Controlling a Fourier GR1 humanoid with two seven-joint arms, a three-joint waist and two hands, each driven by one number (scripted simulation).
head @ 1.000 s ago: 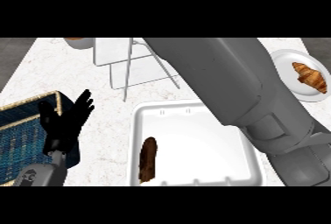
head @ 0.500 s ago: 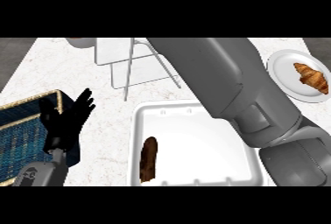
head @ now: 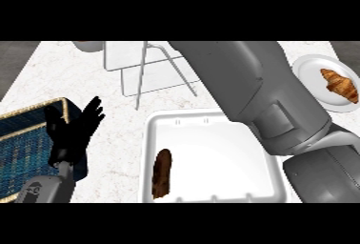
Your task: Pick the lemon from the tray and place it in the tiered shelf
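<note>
At the far left, a blue woven basket [head: 25,152] with a tan rim stood on the pale marbled bench [head: 116,143]. The left robot hand [head: 70,136] stood over the basket's right edge, released, with fingers straight and pointing up, grasping nothing. Right of it and further back stood the wire-framed tiered shelf [head: 149,71]. In front of the shelf sat the white tray [head: 225,162], with a dark brown elongated item [head: 162,173] lying in its left part. The grey right forearm [head: 256,90] crossed over the tray's right side toward the shelf; the right robot hand lay outside the view. The lemon's location could not be determined here. At the far right, a white plate [head: 309,66] carried a croissant [head: 339,85].
</note>
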